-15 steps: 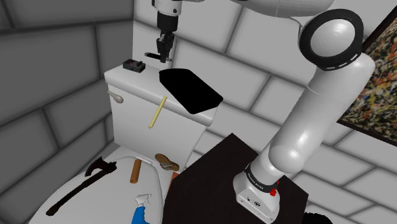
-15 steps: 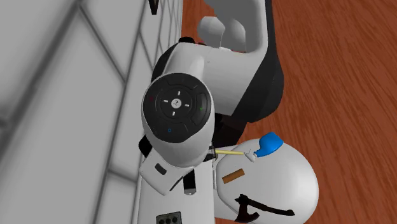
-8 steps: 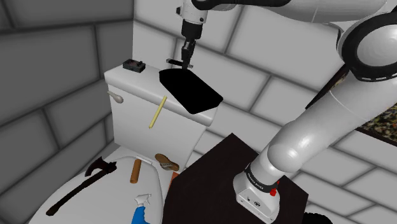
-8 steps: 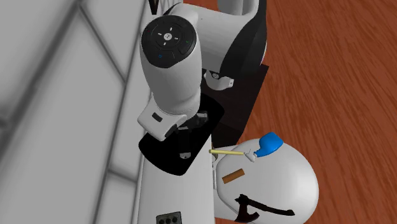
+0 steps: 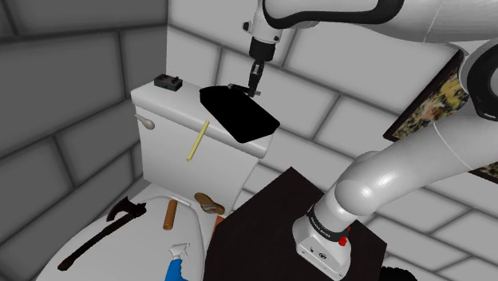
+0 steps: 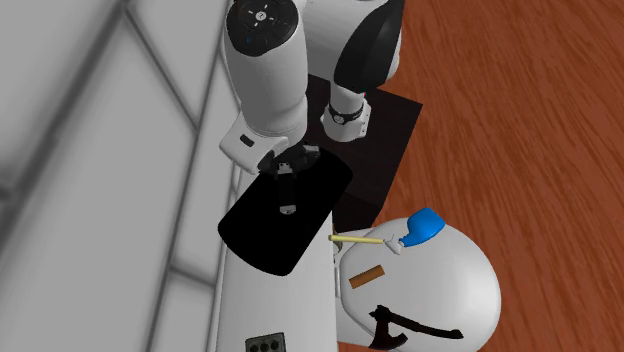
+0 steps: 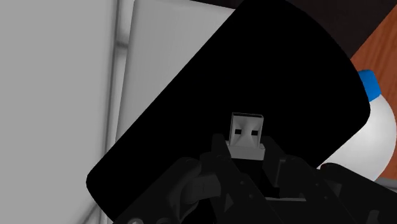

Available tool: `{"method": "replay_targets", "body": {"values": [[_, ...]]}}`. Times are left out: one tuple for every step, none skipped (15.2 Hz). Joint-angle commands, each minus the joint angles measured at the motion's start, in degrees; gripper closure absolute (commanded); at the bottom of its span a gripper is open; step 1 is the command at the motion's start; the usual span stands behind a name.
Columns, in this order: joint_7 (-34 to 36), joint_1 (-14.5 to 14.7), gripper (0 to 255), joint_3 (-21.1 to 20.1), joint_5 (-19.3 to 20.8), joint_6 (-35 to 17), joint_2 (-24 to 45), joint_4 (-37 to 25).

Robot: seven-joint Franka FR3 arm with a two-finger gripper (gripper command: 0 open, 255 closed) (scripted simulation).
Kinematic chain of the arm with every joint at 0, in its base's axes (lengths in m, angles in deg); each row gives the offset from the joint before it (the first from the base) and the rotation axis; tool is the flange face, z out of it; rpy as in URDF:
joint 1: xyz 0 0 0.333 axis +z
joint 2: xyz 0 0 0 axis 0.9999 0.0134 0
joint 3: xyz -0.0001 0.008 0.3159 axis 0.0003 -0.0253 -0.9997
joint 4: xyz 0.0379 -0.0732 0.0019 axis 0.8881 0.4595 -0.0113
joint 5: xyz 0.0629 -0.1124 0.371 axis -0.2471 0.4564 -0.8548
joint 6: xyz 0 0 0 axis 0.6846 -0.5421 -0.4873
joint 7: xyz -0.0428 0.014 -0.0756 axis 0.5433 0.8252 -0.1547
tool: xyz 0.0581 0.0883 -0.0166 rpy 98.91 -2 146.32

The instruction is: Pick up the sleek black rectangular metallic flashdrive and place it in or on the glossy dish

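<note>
- While the end effector (image 7: pixel 247 156) pinches the flashdrive (image 7: pixel 247 132) between its fingers, the drive hangs just above the black dish (image 5: pixel 239 113) on the toilet tank (image 5: pixel 167 136).
- Its long axis lies across the fingers, with the plug end pointing sideways over the dish; a short descent should suffice.

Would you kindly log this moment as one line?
end effector: shut on flashdrive | flashdrive: above dish | release: not yet

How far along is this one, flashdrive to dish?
Done: the pickup; the gripper is shut on the flashdrive, whose metal plug pokes out of the grip. In hand: the drive hangs over the black dish on the toilet tank. Left: lower it, open the gripper and leave it lying on the dish.
</note>
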Motion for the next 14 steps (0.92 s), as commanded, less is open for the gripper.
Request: {"method": "replay_targets", "body": {"values": [[-0.04,-0.02,255,0.04,0.02,-1.67,0.04,1.62],[-0.01,-0.02,255,0.02,0.02,-2.45,0.11,2.32],[0.02,-0.01,255,0.01,0.03,-3.23,0.20,3.01],[0.06,-0.01,255,-0.01,0.03,-4.01,0.30,3.69],[0.09,0.00,255,-0.03,0.04,-4.79,0.42,4.36],[0.13,0.00,255,-0.04,0.05,-5.58,0.54,5.02],[0.17,0.00,255,-0.06,0.06,-6.36,0.68,5.67],[0.21,0.00,255,-0.08,0.07,-7.15,0.84,6.30],[0.25,0.00,255,-0.10,0.08,-7.94,1.01,6.93],[0.29,0.00,255,-0.12,0.10,-8.74,1.19,7.54],[0.33,0.00,255,-0.14,0.12,-9.59,1.40,8.18],[0.33,0.00,255,-0.14,0.12,-9.58,1.39,8.19],[0.33,0.00,255,-0.14,0.12,-9.58,1.39,8.19],[0.33,0.00,255,-0.14,0.12,-9.59,1.40,8.18]]}}
